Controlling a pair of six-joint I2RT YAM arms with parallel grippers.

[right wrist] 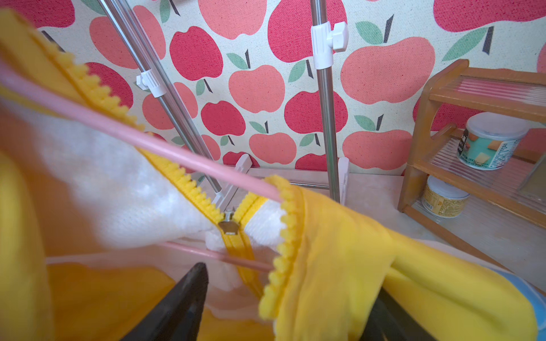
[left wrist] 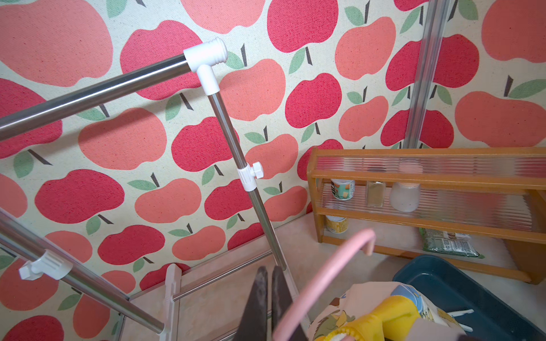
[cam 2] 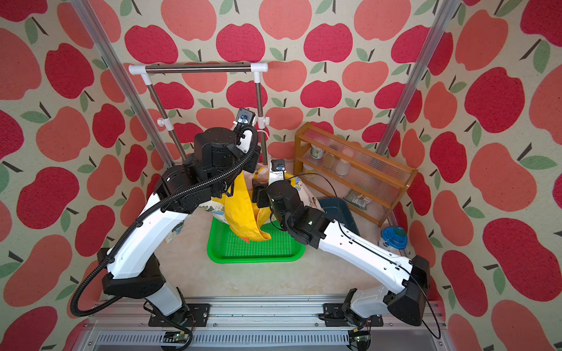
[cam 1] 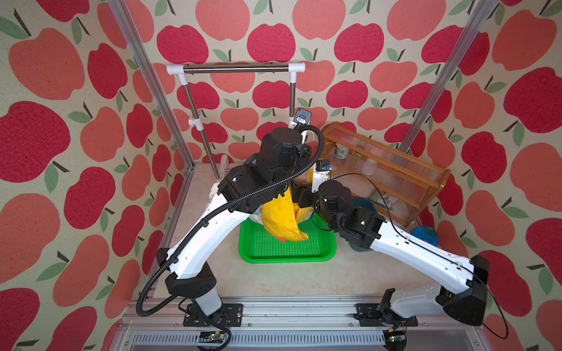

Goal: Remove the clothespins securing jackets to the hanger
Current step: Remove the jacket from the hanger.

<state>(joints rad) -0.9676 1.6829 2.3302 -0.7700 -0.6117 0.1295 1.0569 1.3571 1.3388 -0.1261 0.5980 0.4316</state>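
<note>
The pink hanger [left wrist: 325, 274] is off the rail and held up over the tray. Its hook curves past my left gripper [left wrist: 268, 283], whose fingers are pressed together low on it. The yellow jacket [cam 1: 282, 218] hangs from it, half unzipped, with the cream cartoon-print jacket [left wrist: 354, 301] behind. My right gripper [right wrist: 291, 280] is open, and the yellow jacket's zipper edge [right wrist: 283, 259] lies between its spread fingers. The hanger's bars [right wrist: 147, 138] cross just ahead. Two thin whitish clothespins [left wrist: 461, 311] lie in the dark blue bin [left wrist: 443, 283].
A green perforated tray [cam 1: 304, 252] lies under the jackets. The steel clothes rail [cam 1: 237, 69] stands behind. A wooden shelf [cam 1: 395, 170] with jars leans at the right, with a blue-lidded tub [cam 1: 425, 235] in front of it.
</note>
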